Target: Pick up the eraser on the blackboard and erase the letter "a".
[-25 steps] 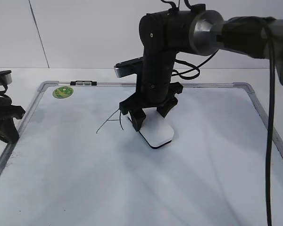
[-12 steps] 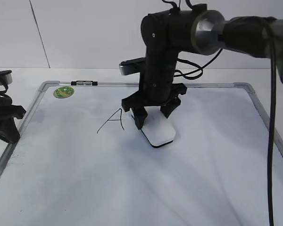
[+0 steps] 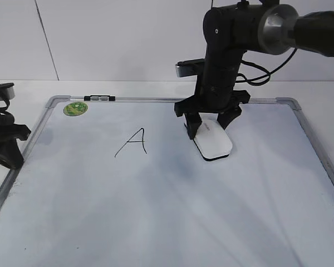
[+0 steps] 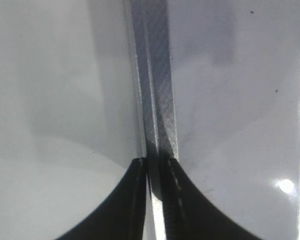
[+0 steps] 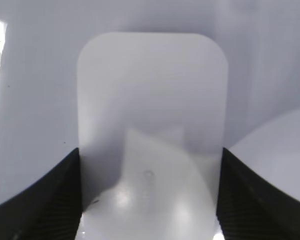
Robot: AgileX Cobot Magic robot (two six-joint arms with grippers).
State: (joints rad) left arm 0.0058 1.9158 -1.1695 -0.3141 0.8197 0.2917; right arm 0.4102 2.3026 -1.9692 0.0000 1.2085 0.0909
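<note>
Right gripper: fingers clamped on the eraser's long sides, felt seemingly flat on the blackboard, long axis towards the near-right; an angular "A" lies well left of the eraser; no cursive "a" visible; left gripper: closed on nothing, above the blackboard's left frame, farther off.

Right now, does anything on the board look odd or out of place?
Nothing is damaged or spilled. The right claw grips the eraser flat on the blackboard, well right of the only visible letter, an angular capital A.
</note>
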